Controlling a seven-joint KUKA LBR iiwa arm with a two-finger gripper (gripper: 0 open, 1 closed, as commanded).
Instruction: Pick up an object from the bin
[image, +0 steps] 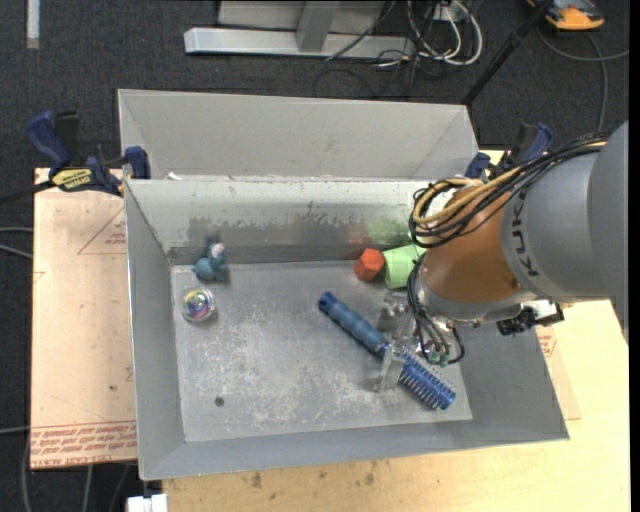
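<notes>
Gripper (393, 362) over blue brush (352, 322), 4 o'clock in bin (290, 385); open or clenched: cannot tell.

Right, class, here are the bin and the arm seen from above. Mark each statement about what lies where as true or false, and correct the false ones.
1. The claw is over the blue brush, in the right half of the bin. True.
2. The orange block lies in the bin's near left corner. False: it lies by the far wall, right of the middle, beside a green thing.
3. A shiny ball lies in the left part of the bin. True.
4. The small blue figure rests against the brush. False: it stands well apart from it, at the far wall on the left, just above the ball.
</notes>
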